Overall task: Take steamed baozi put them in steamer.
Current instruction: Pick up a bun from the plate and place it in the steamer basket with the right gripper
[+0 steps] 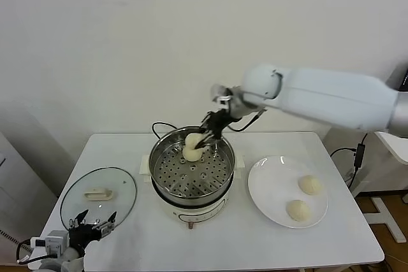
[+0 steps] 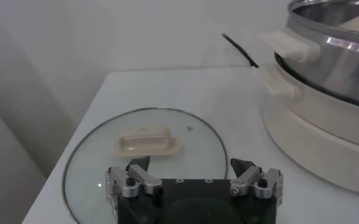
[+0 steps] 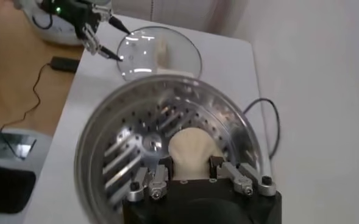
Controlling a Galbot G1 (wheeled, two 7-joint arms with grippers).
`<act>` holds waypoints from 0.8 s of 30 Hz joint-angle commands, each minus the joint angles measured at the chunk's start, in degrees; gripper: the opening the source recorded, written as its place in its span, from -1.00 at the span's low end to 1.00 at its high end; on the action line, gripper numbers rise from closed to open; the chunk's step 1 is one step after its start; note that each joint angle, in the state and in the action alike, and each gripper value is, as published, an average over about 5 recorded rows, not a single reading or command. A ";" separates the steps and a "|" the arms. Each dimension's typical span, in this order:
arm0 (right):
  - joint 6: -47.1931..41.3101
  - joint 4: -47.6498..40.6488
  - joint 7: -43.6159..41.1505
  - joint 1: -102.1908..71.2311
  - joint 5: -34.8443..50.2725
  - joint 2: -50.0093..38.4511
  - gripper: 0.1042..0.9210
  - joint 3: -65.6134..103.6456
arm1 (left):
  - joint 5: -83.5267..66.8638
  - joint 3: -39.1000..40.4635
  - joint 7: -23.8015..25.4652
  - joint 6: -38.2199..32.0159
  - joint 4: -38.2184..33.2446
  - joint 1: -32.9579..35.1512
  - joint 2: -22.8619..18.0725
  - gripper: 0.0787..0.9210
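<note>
Right gripper (image 1: 203, 139) clenched on one baozi (image 1: 192, 147), hanging over far side of steamer (image 1: 220, 186); perforated tray directly below, so move is straight down. Bun round, no long axis. Two more baozi (image 1: 310, 185) on plate (image 1: 268, 183), right arm nearer. Left gripper (image 1: 93, 223) released, parked near lid (image 1: 76, 189). White table (image 1: 255, 240), plain wall behind.

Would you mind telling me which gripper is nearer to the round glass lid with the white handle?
Left. The left gripper hovers open at the near edge of the round glass lid. The right gripper is over the shiny steel steamer, shut on a cream-white baozi.
</note>
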 commanded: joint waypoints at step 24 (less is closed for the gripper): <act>-5.30 -7.57 10.83 -12.99 -1.86 11.70 -0.23 1.16 | -0.35 -0.15 -0.21 -0.36 0.34 -0.23 0.22 0.77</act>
